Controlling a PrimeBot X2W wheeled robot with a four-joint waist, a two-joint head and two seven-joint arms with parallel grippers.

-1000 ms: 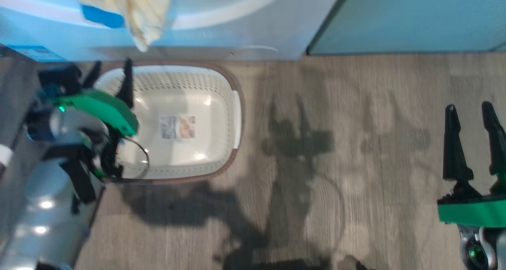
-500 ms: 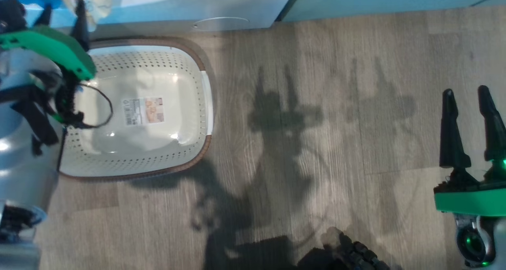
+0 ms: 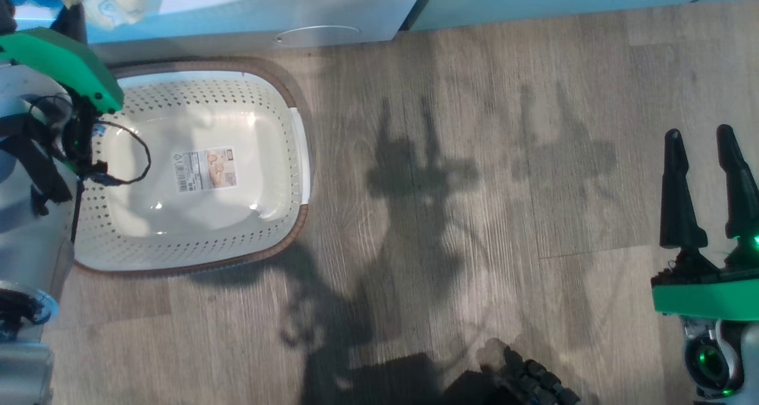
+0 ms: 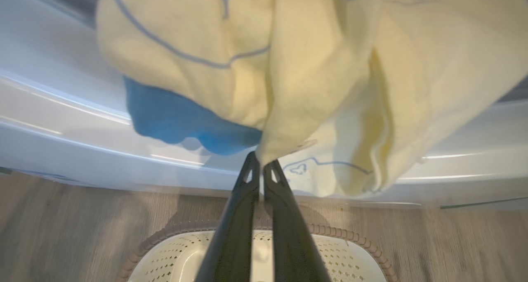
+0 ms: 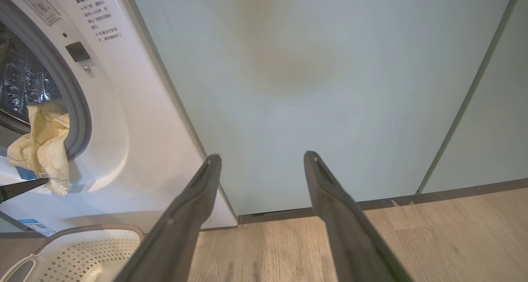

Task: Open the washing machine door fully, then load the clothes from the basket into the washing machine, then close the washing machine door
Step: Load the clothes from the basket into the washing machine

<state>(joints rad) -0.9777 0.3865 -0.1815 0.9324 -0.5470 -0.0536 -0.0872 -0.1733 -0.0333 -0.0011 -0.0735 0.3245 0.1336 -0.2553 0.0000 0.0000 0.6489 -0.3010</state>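
Your left hand (image 4: 260,164) is closed, fingertips pinching the lowest fold of the clothes (image 4: 321,67). These hang, yellow with a blue piece, out of the washing machine (image 5: 136,141) mouth over its grey seal. The basket (image 3: 295,99) sits on the floor (image 3: 504,227) just below. Your right hand (image 3: 698,133) stands open, well apart, holding nothing

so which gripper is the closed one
The left gripper: its fingers are pressed together at the lowest fold of the yellow garment, apparently pinching it. The right gripper has its fingers wide apart, holding nothing.
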